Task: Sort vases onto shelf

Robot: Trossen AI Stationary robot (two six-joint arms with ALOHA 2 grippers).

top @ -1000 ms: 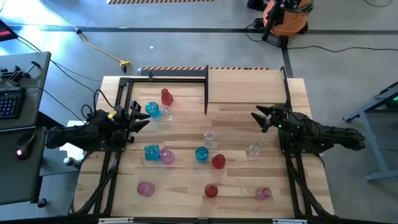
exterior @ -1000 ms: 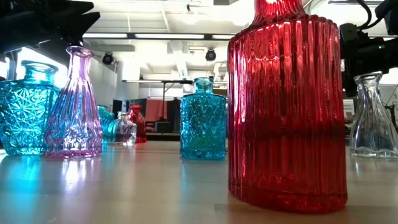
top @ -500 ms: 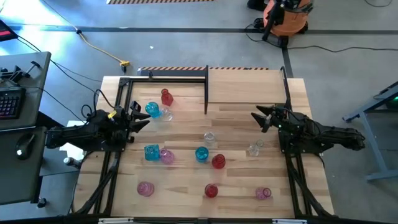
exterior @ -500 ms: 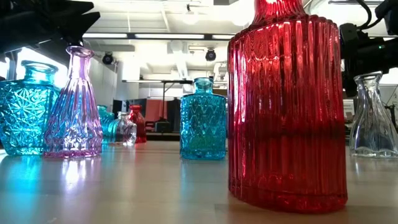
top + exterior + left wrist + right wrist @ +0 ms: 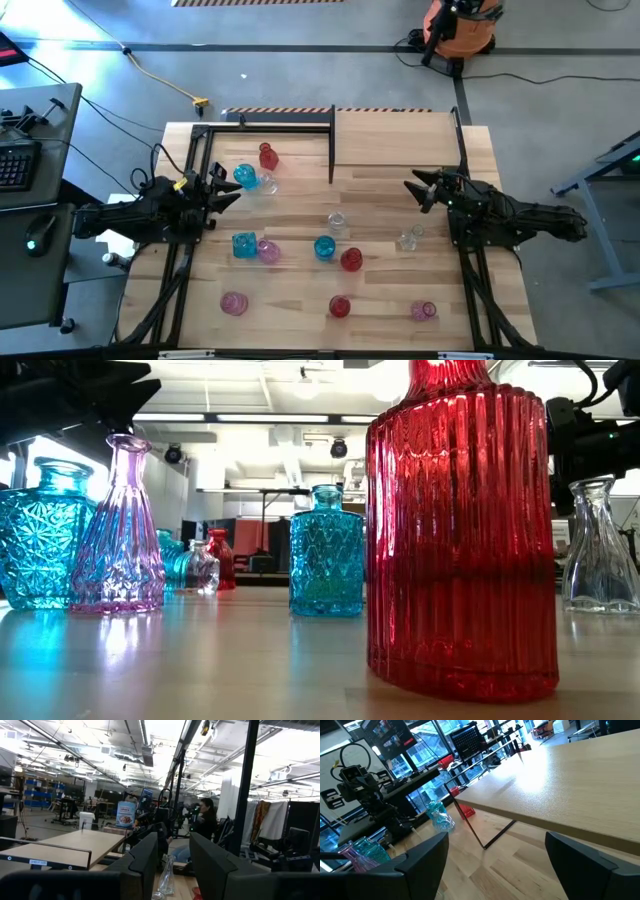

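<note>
Vases: pink, red, turquoise, clear glass; all upright, scattered over tabletop, none on shelf. Shelf: pale board, far edge of tabletop. Nearest shelf: clear glass vase, red vase. Left gripper: left of shelf, beside turquoise round vase, jaws partly spread, holding nothing. Right gripper: just below shelf's near edge, jaws spread wide, empty.
</note>
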